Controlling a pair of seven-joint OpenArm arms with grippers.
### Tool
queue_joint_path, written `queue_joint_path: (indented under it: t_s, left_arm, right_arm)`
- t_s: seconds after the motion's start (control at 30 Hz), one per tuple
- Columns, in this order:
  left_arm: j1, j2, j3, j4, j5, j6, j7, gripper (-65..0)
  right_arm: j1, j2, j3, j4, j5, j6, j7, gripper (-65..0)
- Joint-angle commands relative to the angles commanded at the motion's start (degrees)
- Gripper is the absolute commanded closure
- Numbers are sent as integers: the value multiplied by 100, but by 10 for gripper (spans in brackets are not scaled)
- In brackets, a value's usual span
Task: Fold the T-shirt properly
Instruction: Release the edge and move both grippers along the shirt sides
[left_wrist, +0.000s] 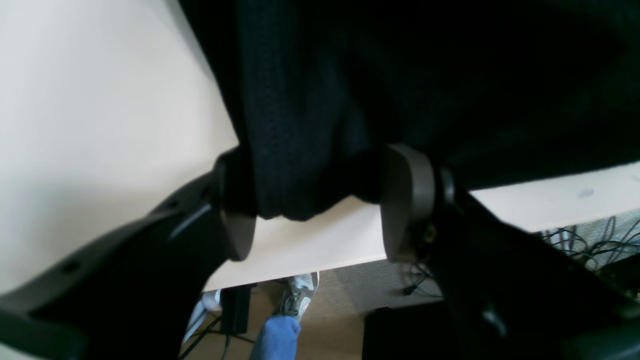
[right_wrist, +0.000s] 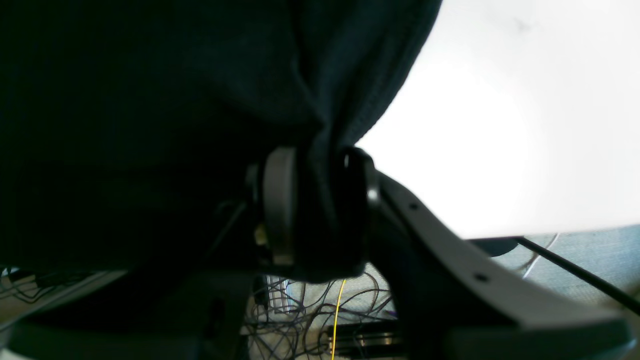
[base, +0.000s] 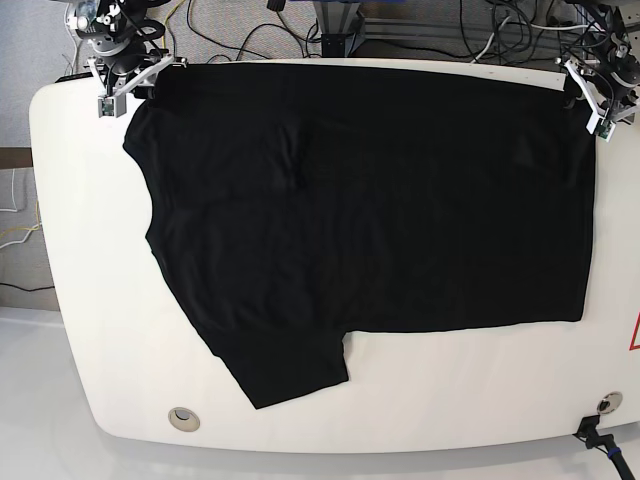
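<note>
The black T-shirt (base: 380, 200) lies spread flat on the white table (base: 450, 400), with one sleeve pointing to the front left; no print shows. At the far right corner, my left gripper (base: 592, 95) holds the shirt's edge. In the left wrist view its grey pads (left_wrist: 407, 200) stand fairly wide apart with a bunch of black fabric (left_wrist: 300, 165) filling the gap between them. My right gripper (base: 140, 75) is at the far left corner. Its pads (right_wrist: 280, 205) are pressed close on a fold of the T-shirt (right_wrist: 325, 165).
The table's far edge runs just behind both grippers, with cables (base: 470, 30) and a metal frame beyond it. A round hole (base: 183, 418) sits in the front left of the table. A person's shoe (left_wrist: 300, 295) shows on the floor under the table.
</note>
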Motion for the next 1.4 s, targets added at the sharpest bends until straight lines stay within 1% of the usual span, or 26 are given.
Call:
queue_joint_path:
  t_s: [0.13, 0.37, 0.5, 0.63, 0.67, 0.73, 0.77, 0.83, 0.87, 0.9, 1.0, 1.13, 1.33, 1.4]
  left_arm:
    - [185, 0, 0, 18, -9, 0, -9, -337]
    - [176, -9, -9, 44, -35, 0, -9, -337]
    - [18, -18, -141, 510, -26, 0, 9, -339]
    - [-53, -26, -123, 914, -26, 0, 18, -340]
    - [-114, -53, -123, 1002, 0, 0, 79, -340]
    - [-360, -141, -123, 1046, -9, 0, 422, -340]
    - [-519, -149, -141, 1046, -9, 0, 554, -340]
    - [-800, -149, -149, 1037, -9, 0, 642, -340]
    - [-897, -149, -149, 1037, -9, 0, 642, -340]
    - [-993, -149, -149, 1029, -9, 0, 642, -340]
    - [-1582, -123, -123, 897, 9, 0, 651, -340]
    - [-2418, -114, -35, 440, 9, 0, 651, -340]
    - [-3710, -149, 413, -888, 0, 0, 624, -340]
    - [-4167, -149, 563, -1327, 0, 0, 475, -340]
  right_arm:
    - [-9, 0, 0, 0, 0, 0, -18, -168]
    - [-79, 0, 0, 44, 44, 0, -18, -168]
    - [35, 9, 0, 325, 26, 0, -26, -175]
    - [44, 9, 0, 457, 0, -9, -70, -180]
    - [53, 9, 0, 457, 0, -9, -70, -202]
    - [53, 9, 0, 536, -9, -9, -70, -269]
    - [53, 9, 0, 563, 9, -9, -70, -313]
    - [114, 9, 0, 615, 0, -9, -62, -402]
    - [202, 9, 0, 615, 0, -9, -62, -430]
    - [273, 9, 0, 615, -9, -9, -62, -436]
    - [615, 9, 0, 615, -9, -9, -62, -436]
    - [1275, 9, -35, 571, -9, -9, -97, -436]
    - [2796, 18, -44, 88, -9, -9, -686, -436]
    - [3314, 26, -53, -264, -9, -9, -809, -436]
